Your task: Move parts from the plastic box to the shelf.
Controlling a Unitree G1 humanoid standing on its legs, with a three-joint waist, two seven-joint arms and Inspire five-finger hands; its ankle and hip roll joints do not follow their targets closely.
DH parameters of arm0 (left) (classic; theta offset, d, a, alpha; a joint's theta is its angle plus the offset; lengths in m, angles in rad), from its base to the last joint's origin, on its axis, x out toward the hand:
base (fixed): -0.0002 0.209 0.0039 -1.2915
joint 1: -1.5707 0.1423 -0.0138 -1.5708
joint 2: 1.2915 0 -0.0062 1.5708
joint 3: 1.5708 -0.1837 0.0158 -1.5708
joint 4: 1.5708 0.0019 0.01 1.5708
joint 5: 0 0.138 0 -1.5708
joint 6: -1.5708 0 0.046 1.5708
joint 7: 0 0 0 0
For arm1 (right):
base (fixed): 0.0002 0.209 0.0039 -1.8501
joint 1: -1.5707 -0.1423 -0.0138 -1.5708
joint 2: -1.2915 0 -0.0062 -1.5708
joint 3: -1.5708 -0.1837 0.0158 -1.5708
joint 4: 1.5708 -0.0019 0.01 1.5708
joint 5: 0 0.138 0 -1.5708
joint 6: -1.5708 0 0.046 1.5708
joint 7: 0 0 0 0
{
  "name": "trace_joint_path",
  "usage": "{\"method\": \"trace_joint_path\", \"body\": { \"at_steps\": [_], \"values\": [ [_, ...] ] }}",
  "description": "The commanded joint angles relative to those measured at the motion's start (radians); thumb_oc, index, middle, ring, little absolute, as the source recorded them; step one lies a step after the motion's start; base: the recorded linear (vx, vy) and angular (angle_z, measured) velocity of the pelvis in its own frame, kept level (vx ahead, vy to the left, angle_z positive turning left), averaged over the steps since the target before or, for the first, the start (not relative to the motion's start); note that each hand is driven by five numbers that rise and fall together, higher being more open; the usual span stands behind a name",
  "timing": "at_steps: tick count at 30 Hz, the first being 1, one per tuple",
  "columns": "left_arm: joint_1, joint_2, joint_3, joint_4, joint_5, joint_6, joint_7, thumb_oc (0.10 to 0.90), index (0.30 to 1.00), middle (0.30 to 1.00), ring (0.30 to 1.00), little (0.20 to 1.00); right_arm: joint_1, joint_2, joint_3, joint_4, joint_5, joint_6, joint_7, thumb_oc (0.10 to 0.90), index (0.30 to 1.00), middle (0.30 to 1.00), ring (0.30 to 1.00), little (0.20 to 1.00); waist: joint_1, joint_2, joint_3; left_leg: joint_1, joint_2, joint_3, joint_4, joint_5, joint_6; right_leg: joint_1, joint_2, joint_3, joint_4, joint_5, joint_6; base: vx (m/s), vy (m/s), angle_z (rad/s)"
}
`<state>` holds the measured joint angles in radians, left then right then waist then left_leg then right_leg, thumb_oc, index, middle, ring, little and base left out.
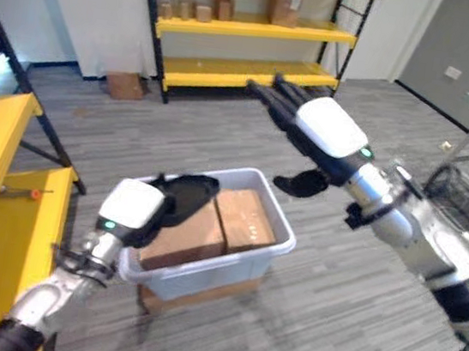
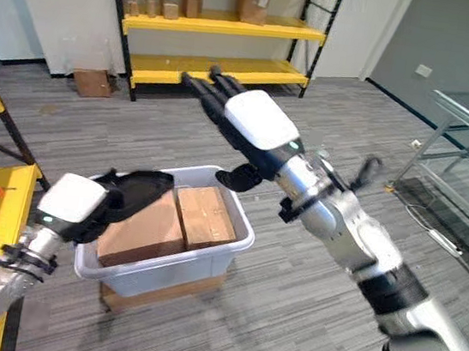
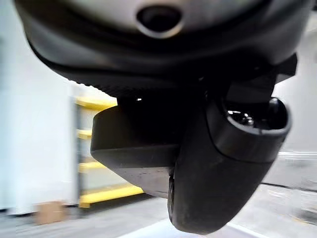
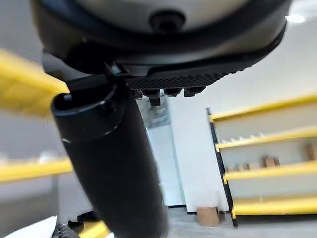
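left robot hand (image 1: 181,199): over the near-left corner of the plastic box, fingers closed on a black tray-shaped part, held over the left cardboard part
right robot hand (image 1: 299,115): raised above and beyond the box's far-right side, fingers straight, pointing toward the shelf, thumb hanging below, empty
plastic box (image 1: 274,252): white tub sitting on a brown carton on the floor, between the two arms
left part (image 1: 187,239): brown carton in the box's left half, long axis running near-left to far-right, tilted up at the rim
right part (image 1: 246,219): touching the left one, lies flatter
shelf (image 1: 262,29): yellow, well beyond the box, small cartons on it
key relation: parts lie directly under the left robot hand; right robot hand is well apart above, so left is nearer
next, judged: carry the held black part to the yellow shelf on the left
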<state>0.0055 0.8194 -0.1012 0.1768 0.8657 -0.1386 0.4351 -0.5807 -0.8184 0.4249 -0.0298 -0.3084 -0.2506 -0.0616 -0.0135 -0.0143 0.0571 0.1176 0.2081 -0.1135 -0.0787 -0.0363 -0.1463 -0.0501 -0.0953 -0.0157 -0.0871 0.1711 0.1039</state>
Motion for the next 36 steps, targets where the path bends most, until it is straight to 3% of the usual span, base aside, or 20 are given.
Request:
{"method": "trace_joint_path", "body": {
  "at_steps": [1,5,8,14,16,19,20,21,25,30,33,36],
  "values": [
    [-0.119,0.089,0.091,-0.130,-0.066,-0.009,0.139,0.400,0.300,0.300,0.300,0.300,-0.055,-0.002,-0.107,-0.071,0.125,-0.036,-0.040,0.900,1.000,1.000,1.000,1.000,-0.003,-0.002,-0.049,-0.046,-0.020,-0.096,0.005,0.057,0.060,0.026,-0.004,-0.036,0.172,-0.213,0.021,0.01,-0.073,0.16],
    [-0.062,0.074,0.163,-0.187,-0.074,-0.008,0.155,0.400,0.300,0.300,0.300,0.300,0.011,0.030,-0.150,-0.139,0.224,-0.057,-0.005,0.900,1.000,1.000,1.000,1.000,0.000,0.002,-0.033,-0.065,0.000,-0.117,0.017,0.066,0.055,-0.010,0.023,-0.042,0.239,-0.256,0.002,-0.01,-0.098,0.08],
    [-0.024,0.068,0.199,-0.227,-0.078,-0.014,0.166,0.400,0.300,0.300,0.300,0.300,0.002,0.046,-0.124,-0.155,0.287,-0.064,0.022,0.900,1.000,1.000,1.000,1.000,0.016,-0.002,-0.011,-0.092,0.010,-0.139,0.048,0.082,0.052,-0.038,0.041,-0.048,0.283,-0.278,-0.014,-0.05,-0.154,0.04],
    [0.057,0.071,0.263,-0.345,-0.066,-0.043,0.192,0.400,0.300,0.300,0.300,0.300,-0.088,0.071,-0.059,-0.170,0.387,-0.079,0.024,0.900,1.000,1.000,1.000,1.000,0.097,0.003,0.053,-0.189,0.032,-0.227,0.080,0.271,0.006,-0.057,0.079,-0.110,0.277,-0.302,-0.062,-0.08,-0.175,0.14],
    [0.067,0.077,0.282,-0.391,-0.066,-0.054,0.188,0.400,0.300,0.300,0.300,0.300,-0.112,0.062,-0.046,-0.171,0.374,-0.075,0.009,0.900,1.000,1.000,1.000,1.000,0.119,0.014,0.079,-0.238,0.019,-0.213,0.080,0.362,0.001,-0.055,0.063,-0.169,0.252,-0.295,-0.072,-0.14,-0.070,0.63],
    [0.055,0.065,0.281,-0.410,-0.061,-0.061,0.199,0.400,0.300,0.300,0.300,0.300,-0.107,0.065,-0.039,-0.167,0.354,-0.073,-0.002,0.900,1.000,1.000,1.000,1.000,0.123,0.020,0.083,-0.239,0.010,-0.109,0.090,0.334,0.016,-0.049,0.038,-0.219,0.217,-0.281,-0.070,-0.10,-0.033,1.07],
    [0.054,0.065,0.281,-0.410,-0.061,-0.061,0.199,0.400,0.300,0.300,0.300,0.300,-0.107,0.065,-0.039,-0.167,0.354,-0.073,-0.002,0.900,1.000,1.000,1.000,1.000,0.123,0.021,0.082,-0.241,0.010,-0.110,0.091,0.335,0.016,-0.050,0.038,-0.220,0.214,-0.278,-0.070,-0.14,-0.046,1.04],
    [0.037,0.047,0.265,-0.422,-0.067,-0.078,0.208,0.400,0.300,0.300,0.300,0.300,-0.057,0.085,-0.047,-0.166,0.347,-0.076,-0.010,0.900,1.000,1.000,1.000,1.000,0.123,0.022,0.077,-0.205,-0.015,-0.063,0.183,0.272,0.029,-0.054,0.013,-0.261,0.187,-0.256,-0.073,-0.16,-0.067,0.94],
    [0.018,0.044,0.263,-0.440,-0.051,-0.078,0.215,0.400,0.300,0.300,0.300,0.300,0.020,0.119,-0.069,-0.174,0.351,-0.075,0.008,0.900,1.000,1.000,1.000,1.000,0.097,0.026,0.051,-0.116,-0.038,-0.014,0.265,0.185,0.043,-0.063,-0.010,-0.349,0.160,-0.238,-0.074,-0.10,-0.007,0.67],
    [0.036,0.017,0.265,-0.459,-0.042,-0.077,0.220,0.400,0.300,0.300,0.300,0.300,0.096,0.146,-0.128,-0.184,0.352,-0.067,0.003,0.900,1.000,1.000,1.000,1.000,0.072,0.054,0.034,-0.069,-0.030,-0.003,0.159,0.137,0.038,-0.038,-0.042,-0.420,0.182,-0.232,-0.050,0.00,0.114,0.89],
    [0.047,0.016,0.260,-0.465,-0.037,-0.079,0.221,0.400,0.300,0.300,0.300,0.300,0.122,0.157,-0.139,-0.186,0.350,-0.068,0.002,0.900,1.000,1.000,1.000,1.000,0.077,0.057,0.027,-0.062,-0.027,-0.005,0.112,0.130,0.034,-0.018,-0.052,-0.433,0.177,-0.226,-0.043,0.05,0.141,0.52],
    [0.057,0.018,0.262,-0.469,-0.036,-0.072,0.219,0.400,0.300,0.300,0.300,0.300,0.171,0.172,-0.165,-0.193,0.340,-0.064,0.001,0.900,1.000,1.000,1.000,1.000,0.092,0.047,0.014,-0.051,-0.037,-0.022,0.053,0.079,0.042,0.024,-0.075,-0.450,0.176,-0.235,-0.022,0.11,0.140,0.53]
  ]
}}
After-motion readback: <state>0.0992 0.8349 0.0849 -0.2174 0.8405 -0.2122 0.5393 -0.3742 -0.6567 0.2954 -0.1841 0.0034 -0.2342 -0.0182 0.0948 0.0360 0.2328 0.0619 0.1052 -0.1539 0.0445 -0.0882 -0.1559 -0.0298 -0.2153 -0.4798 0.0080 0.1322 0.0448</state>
